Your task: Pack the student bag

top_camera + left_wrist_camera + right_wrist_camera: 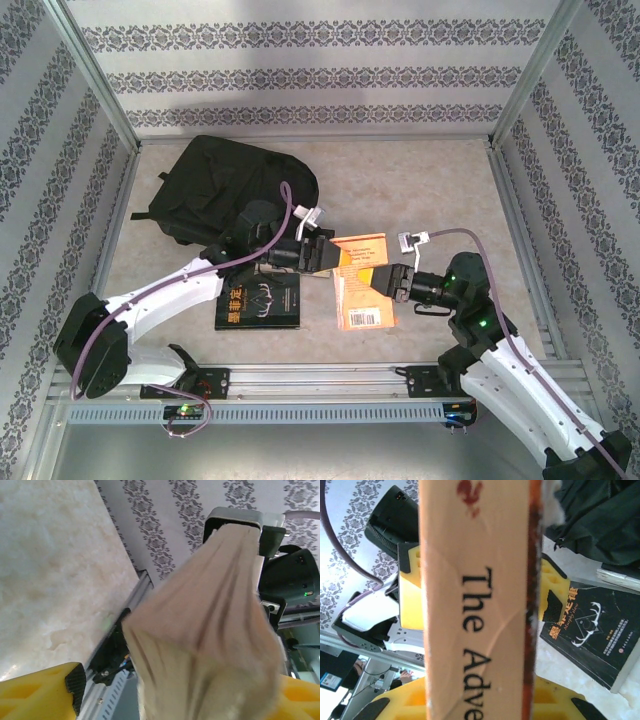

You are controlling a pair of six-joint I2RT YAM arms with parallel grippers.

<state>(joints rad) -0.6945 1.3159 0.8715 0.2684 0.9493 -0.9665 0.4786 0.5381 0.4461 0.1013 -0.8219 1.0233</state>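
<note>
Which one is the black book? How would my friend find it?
Start at the big black backpack at the back left of the table. Come toward the near edge to the black book lying flat. Unlike the orange book held beside it, it has white antlers on its cover.

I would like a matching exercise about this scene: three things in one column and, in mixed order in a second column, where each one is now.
Things:
1. student bag
2. black book
3. orange book

Places:
a. gripped by the right claw
b. at the back left of the table
c. lying flat near the front edge of the table

Pairs: 1-b; 2-c; 3-a
</note>
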